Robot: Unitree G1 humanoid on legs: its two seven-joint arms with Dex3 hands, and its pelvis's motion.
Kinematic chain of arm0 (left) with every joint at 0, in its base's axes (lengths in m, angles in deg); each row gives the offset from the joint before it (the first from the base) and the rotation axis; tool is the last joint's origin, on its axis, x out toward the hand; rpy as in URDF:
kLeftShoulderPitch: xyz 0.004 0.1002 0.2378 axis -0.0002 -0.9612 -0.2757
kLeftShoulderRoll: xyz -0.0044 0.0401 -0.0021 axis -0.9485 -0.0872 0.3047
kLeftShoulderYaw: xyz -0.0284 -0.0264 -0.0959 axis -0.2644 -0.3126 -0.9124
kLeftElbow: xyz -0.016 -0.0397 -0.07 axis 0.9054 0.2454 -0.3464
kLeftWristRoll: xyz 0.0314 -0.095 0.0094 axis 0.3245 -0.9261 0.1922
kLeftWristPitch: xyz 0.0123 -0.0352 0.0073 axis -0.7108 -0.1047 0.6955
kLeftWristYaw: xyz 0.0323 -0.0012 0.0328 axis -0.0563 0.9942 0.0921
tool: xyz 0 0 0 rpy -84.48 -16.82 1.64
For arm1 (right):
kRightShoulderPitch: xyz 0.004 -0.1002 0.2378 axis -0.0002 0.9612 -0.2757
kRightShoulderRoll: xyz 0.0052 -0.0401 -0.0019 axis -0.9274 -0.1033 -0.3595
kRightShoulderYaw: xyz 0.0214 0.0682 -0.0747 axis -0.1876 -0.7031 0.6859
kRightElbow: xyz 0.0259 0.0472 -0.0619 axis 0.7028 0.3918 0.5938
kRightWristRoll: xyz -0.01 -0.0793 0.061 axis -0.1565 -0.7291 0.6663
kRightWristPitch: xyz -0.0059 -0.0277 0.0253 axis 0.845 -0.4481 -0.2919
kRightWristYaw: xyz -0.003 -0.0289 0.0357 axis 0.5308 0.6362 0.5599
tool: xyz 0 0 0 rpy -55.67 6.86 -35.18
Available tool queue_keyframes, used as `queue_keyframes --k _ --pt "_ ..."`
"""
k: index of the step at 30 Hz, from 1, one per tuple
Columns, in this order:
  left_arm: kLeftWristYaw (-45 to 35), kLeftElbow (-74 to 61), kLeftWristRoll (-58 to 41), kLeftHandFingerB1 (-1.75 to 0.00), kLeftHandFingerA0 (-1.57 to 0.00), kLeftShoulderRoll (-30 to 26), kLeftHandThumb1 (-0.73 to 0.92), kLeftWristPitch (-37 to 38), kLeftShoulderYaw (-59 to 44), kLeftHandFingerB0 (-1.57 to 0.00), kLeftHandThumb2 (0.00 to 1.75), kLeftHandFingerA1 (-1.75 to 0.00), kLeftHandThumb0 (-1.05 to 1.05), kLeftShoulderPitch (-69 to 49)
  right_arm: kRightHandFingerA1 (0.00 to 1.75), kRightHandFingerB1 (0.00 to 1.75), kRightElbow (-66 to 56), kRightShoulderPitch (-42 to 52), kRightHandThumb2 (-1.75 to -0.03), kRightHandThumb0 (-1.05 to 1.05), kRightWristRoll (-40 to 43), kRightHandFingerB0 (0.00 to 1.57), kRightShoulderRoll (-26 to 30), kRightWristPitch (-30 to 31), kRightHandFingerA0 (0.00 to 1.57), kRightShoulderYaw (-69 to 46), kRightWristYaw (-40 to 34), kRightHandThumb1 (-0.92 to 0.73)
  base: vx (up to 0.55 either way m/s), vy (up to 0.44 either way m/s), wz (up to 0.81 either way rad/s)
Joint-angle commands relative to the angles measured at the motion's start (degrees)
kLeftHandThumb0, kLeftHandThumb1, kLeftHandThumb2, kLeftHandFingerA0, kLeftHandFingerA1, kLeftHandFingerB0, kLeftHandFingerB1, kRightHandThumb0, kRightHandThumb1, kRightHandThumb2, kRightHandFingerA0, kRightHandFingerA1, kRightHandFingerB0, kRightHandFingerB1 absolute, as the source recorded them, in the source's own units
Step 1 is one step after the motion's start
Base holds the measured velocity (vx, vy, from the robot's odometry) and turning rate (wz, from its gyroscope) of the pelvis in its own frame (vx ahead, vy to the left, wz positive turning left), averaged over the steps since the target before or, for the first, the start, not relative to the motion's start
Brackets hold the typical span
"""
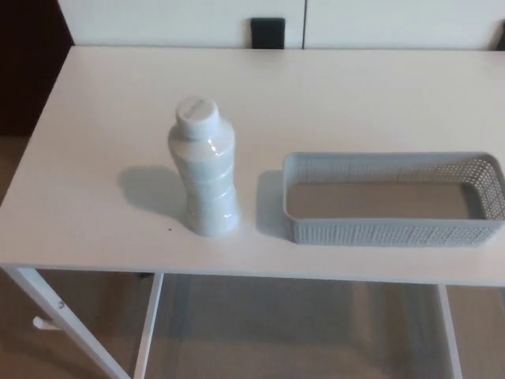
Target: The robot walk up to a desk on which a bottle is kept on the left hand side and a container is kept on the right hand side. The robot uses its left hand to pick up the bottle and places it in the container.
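Note:
A white plastic bottle [204, 167] with a round cap stands upright on the white desk [102, 118], left of centre and near the front edge. To its right lies a long grey mesh container [392, 232], empty inside, a short gap away from the bottle. Neither of my hands shows in the head view.
The desk's front edge runs across the lower part of the picture, with white legs [59, 312] and beige carpet below. A white wall with a black socket [267, 32] stands behind the desk. A dark area [28, 67] lies at far left.

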Motion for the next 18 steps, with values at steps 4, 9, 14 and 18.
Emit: queue_keyframes --k 4,9,14,18 --pt "10.46 1.52 -4.87 -0.17 -0.06 -10.11 0.56 -3.39 -14.89 -0.01 0.71 -0.30 0.03 -1.01 0.58 0.54 -10.84 7.25 -0.82 0.09 0.70 0.20 2.17 4.46 0.24 -1.23 -2.65 -0.25 0.01 0.028 0.00" --pt "11.23 2.93 -6.53 -0.19 -0.08 -17.66 0.59 -2.87 -22.00 -0.08 0.66 -0.28 0.06 0.35 0.44 0.33 -11.22 11.51 -0.67 0.10 2.91 0.31 5.79 3.85 0.30 -5.02 1.76 -0.37 0.05 0.157 0.08" --pt "11.39 -8.98 -6.80 -0.27 -0.16 -23.14 0.63 -3.95 -24.97 -0.11 0.62 -0.34 0.09 2.99 0.54 0.51 -9.07 15.61 -0.90 0.09 5.04 0.16 6.83 4.62 0.16 -9.56 3.81 -0.29 0.01 0.088 0.14" --pt "14.63 -25.24 -9.36 -0.28 -0.19 -23.26 0.63 -9.56 -25.38 -0.16 0.59 -0.35 0.08 5.76 0.44 0.37 -7.41 15.91 -0.66 0.06 5.11 0.31 6.67 4.08 0.27 -10.33 4.56 -0.41 -0.04 -0.007 0.03"
